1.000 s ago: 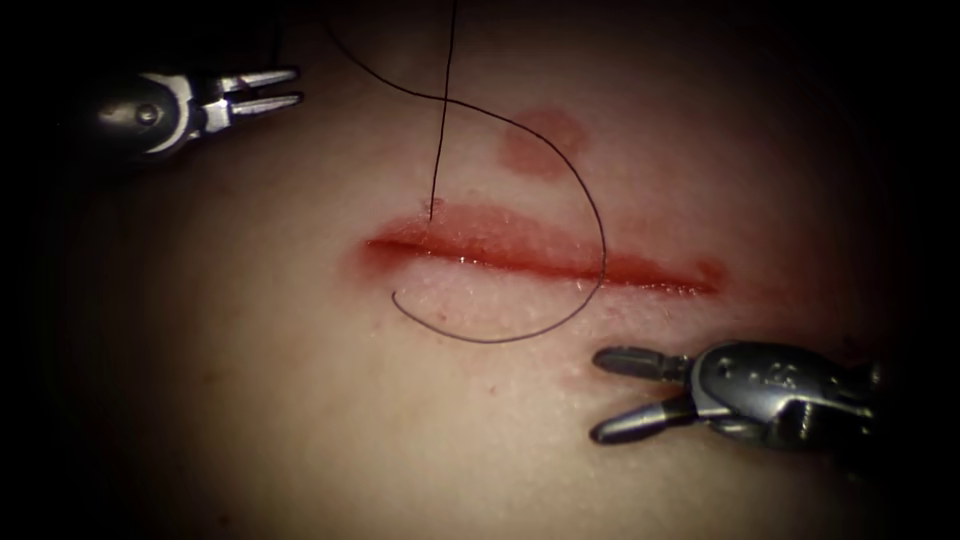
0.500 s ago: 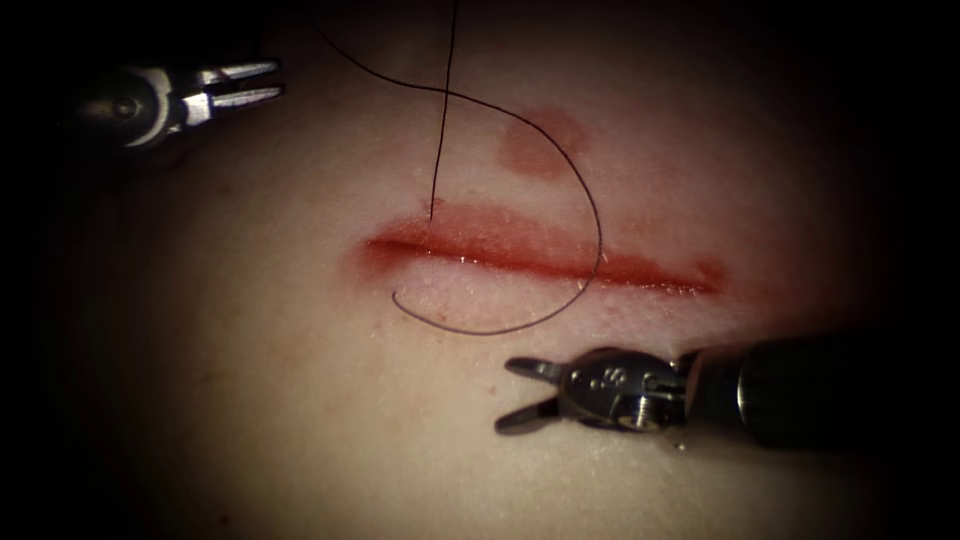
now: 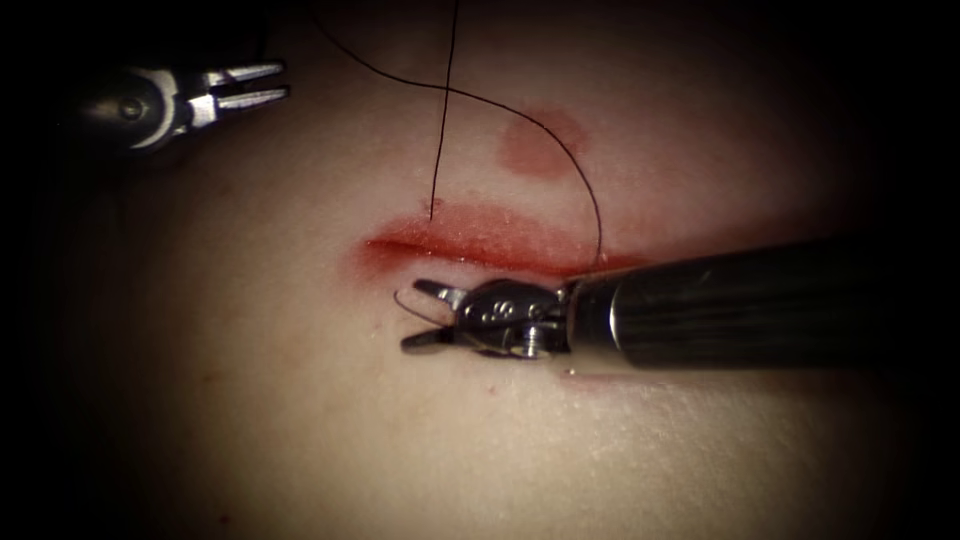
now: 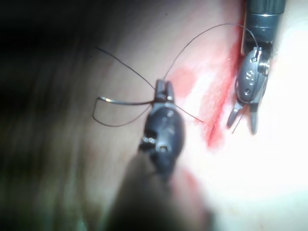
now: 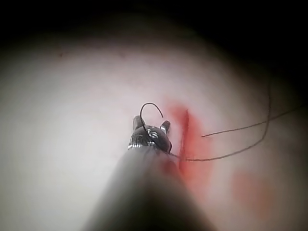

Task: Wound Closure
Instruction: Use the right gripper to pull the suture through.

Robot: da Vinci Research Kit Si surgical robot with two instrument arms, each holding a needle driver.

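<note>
The cut (image 3: 470, 247) runs across the tissue (image 3: 300, 430), wet with red fluid. One strand of dark thread (image 3: 440, 120) drops from above and enters the tissue just above the cut's left part. A second strand (image 3: 560, 150) arcs right, crosses the cut and passes under my right tool. Its free curled end (image 3: 398, 298) lies just below the cut's left end. My right tool (image 3: 412, 315) lies along the cut's lower edge, jaws open astride that curled end, holding nothing. The curl also arches over its jaws (image 5: 151, 124). My left tool (image 3: 285, 80) hovers at upper left, jaws slightly open, with the curved needle held at their base.
A round red stain (image 3: 540, 140) marks the tissue above the cut. The right tool's dark shaft (image 3: 740, 310) covers the cut's right half. In the left wrist view the thread loops (image 4: 115, 113) beside the left tool (image 4: 163, 85), with the right tool (image 4: 243, 126) by the cut.
My right tool has travelled from the lower right up and leftward to the thread's curled end, jaws still open. The left tool shifted slightly left, then held still.
</note>
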